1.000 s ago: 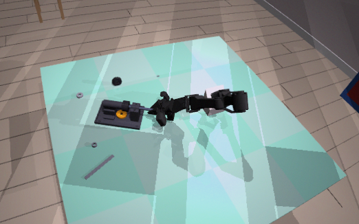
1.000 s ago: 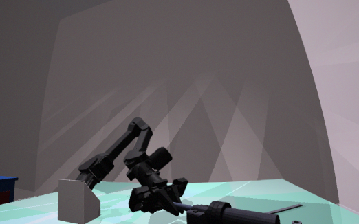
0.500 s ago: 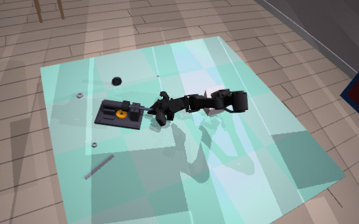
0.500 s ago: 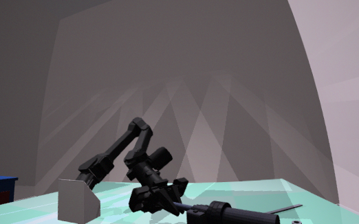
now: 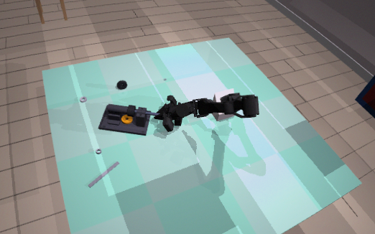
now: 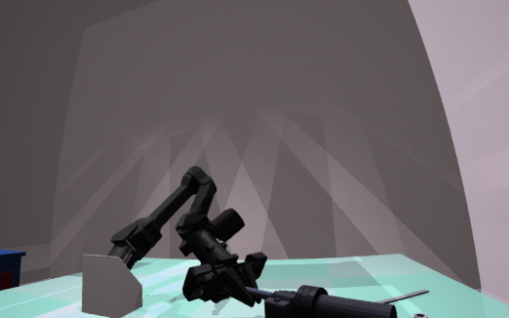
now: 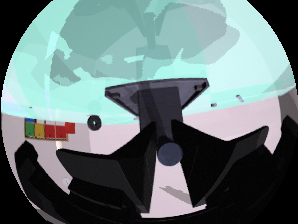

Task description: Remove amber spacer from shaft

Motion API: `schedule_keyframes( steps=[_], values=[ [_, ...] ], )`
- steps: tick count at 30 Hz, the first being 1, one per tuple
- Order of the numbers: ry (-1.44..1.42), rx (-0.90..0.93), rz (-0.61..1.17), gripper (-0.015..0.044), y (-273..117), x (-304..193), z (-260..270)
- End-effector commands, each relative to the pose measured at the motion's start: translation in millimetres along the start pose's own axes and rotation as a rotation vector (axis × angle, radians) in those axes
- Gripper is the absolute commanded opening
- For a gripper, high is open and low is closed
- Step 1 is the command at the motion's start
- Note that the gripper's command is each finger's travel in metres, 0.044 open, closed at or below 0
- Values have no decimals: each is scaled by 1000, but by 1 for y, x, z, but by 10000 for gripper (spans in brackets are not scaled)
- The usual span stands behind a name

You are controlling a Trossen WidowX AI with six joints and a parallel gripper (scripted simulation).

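Note:
My gripper [image 5: 157, 115] [image 6: 252, 298] [image 7: 164, 125] is shut on the blue-grey shaft [image 5: 151, 113] [image 6: 261, 293] [image 7: 170, 154], whose round end shows between the fingers in the wrist view. The shaft runs into the upright block [image 5: 141, 119] on the dark base plate [image 5: 123, 129]. The amber spacer [image 5: 128, 122] lies flat on the plate, beside the shaft line and off the shaft. The long round housing [image 5: 117, 109] [image 6: 355, 306] is at the far end. A dark collar [image 5: 131, 109] [image 6: 312, 294] sits between them on the shaft line. How deep the shaft sits is hidden.
A black wheel [image 5: 122, 85] [image 7: 94, 123] and a small grey ring [image 5: 98, 151] lie around the fixture. A flat grey bar [image 5: 103, 174] [image 6: 404, 297] lies farther off. A pale block [image 5: 224, 116] [image 6: 106, 288] stands by the arm's base.

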State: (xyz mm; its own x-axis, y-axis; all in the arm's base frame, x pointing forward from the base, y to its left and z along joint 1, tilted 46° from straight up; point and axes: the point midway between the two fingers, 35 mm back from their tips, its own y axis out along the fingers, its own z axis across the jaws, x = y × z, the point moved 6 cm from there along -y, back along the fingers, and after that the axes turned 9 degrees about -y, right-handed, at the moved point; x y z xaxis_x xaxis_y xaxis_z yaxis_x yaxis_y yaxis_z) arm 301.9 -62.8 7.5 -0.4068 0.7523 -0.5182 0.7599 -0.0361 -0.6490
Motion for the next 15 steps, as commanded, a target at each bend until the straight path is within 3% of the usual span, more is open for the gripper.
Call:
schedule_keyframes(
  steps=[1,15],
  values=[
    [0,1,1,0,1,0,0],
    [-3,3,13,0,3,-4,-1]
  ],
)
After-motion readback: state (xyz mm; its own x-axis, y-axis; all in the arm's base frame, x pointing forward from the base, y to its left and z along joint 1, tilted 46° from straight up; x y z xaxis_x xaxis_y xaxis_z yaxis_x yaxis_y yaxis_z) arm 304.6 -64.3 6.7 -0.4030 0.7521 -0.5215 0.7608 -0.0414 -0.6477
